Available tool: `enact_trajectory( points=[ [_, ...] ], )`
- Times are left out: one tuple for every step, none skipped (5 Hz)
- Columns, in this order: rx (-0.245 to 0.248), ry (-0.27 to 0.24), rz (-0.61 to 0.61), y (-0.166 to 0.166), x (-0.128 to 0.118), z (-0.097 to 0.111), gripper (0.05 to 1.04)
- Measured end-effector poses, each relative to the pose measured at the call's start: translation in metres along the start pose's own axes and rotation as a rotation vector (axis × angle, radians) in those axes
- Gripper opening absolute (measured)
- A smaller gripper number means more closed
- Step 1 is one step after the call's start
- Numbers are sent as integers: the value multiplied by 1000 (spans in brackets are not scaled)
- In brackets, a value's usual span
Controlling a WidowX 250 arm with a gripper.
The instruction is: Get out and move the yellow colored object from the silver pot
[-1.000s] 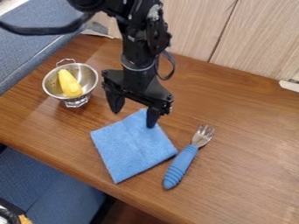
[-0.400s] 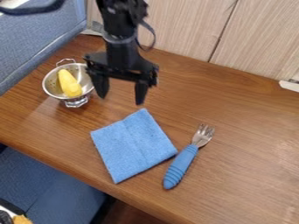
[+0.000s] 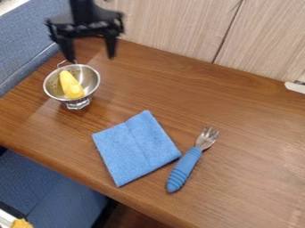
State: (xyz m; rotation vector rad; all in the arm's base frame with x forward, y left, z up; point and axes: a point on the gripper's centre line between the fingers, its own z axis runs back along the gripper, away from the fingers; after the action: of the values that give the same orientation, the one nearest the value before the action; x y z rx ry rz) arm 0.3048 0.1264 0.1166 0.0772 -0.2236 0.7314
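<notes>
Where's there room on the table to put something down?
The table is bare right of the fork, and between the blue cloth and the back panels. It's crowded at the upper left: the silver pot holds the yellow thing, and the end effector hangs close by.

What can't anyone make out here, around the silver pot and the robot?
In the camera view:
Floor of the pot: partly hidden by the yellow object.
Yellow object's underside: faces away, down into the pot.
Whatever may lie under the cloth: covered by it.
Upper arm: cut off by the top edge.
Pincer: details blurred.
Orange thing: cut off by the bottom edge.
</notes>
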Motion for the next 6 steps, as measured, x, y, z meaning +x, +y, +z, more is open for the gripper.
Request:
enact_trajectory(
  points=[
    [66, 2, 121, 27, 28, -19, 999],
    [118, 14, 163, 44, 36, -35, 999],
    [139, 53, 180, 50, 33, -54, 999],
    [148, 64, 185, 50, 32, -63, 999],
    [189, 69, 169, 53, 29, -72, 999],
    [193, 88, 167, 52, 27, -82, 999]
  ],
)
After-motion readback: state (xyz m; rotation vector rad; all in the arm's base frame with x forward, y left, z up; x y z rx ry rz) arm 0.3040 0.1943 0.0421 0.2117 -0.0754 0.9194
